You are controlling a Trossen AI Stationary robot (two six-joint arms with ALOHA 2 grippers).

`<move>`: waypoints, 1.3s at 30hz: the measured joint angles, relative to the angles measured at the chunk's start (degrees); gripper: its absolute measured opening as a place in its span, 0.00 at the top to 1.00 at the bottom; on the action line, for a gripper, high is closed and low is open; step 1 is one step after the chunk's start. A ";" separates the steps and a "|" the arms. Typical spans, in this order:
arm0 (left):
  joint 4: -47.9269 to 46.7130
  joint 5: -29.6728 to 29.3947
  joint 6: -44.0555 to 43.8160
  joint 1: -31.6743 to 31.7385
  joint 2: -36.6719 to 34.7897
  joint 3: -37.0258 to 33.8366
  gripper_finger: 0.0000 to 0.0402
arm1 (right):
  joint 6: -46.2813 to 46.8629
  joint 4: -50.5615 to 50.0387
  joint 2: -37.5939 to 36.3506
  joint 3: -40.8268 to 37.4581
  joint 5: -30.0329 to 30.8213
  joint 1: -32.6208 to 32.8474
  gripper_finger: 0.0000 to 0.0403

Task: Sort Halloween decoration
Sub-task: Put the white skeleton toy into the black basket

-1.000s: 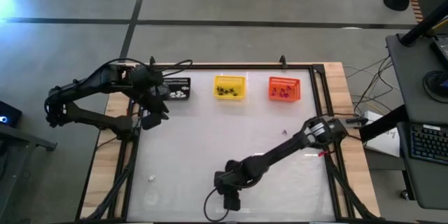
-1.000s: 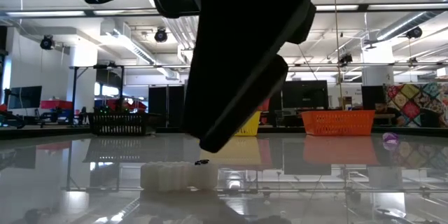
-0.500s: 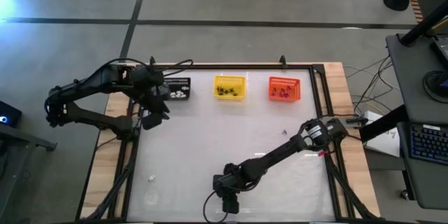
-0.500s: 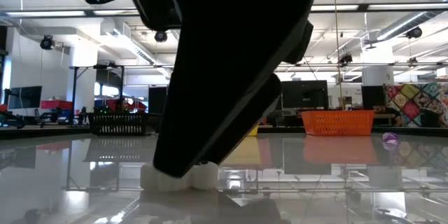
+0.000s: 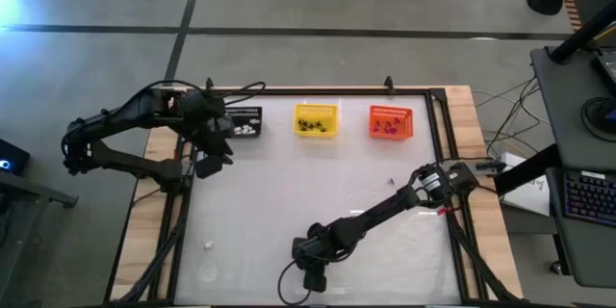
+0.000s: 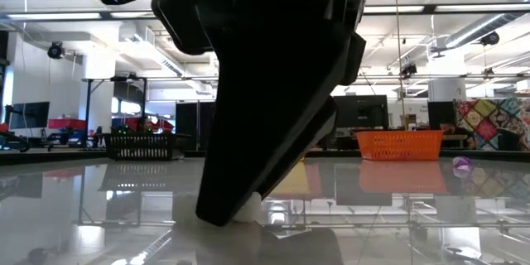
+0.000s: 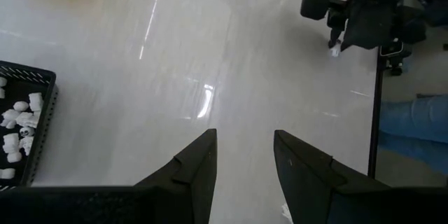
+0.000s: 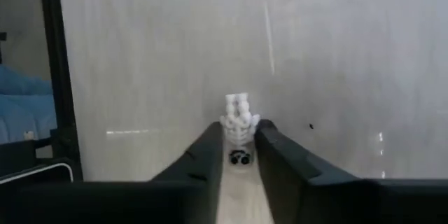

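White skeleton trinket (image 8: 239, 127): near table edge, centre, clamped between right gripper (image 8: 239, 155) fingers; in low view largely hidden behind that gripper. Left gripper (image 7: 243, 159): parted, empty, beside black basket (image 5: 244, 121), far left.

My right gripper (image 8: 239, 155) has dropped to the table's near edge and narrowed its fingers around a white skeleton trinket (image 8: 238, 120), apparently pinching it now.

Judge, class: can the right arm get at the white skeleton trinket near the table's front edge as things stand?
Probably yes: the right gripper is down at the table, its fingers either side of the white skeleton trinket, nothing between.
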 joint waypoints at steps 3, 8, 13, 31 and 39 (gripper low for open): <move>0.00 0.00 0.00 0.00 0.00 0.00 0.69 | 2.33 -0.41 0.01 0.02 -0.05 0.00 0.91; 0.00 0.00 0.00 0.00 0.02 0.00 0.69 | 4.50 -1.45 -0.25 0.02 -0.30 0.00 0.96; 0.00 0.00 0.00 -0.02 0.02 0.00 0.69 | 5.04 -5.89 -2.24 -0.24 -0.07 -0.24 0.96; 0.26 -4.69 2.17 0.00 -0.61 0.00 0.69 | 3.77 -8.36 -6.37 -0.20 3.83 -11.13 0.97; 0.46 -10.96 3.04 0.00 -1.21 0.00 0.69 | -1.45 -7.50 -6.46 2.11 2.17 -18.29 0.97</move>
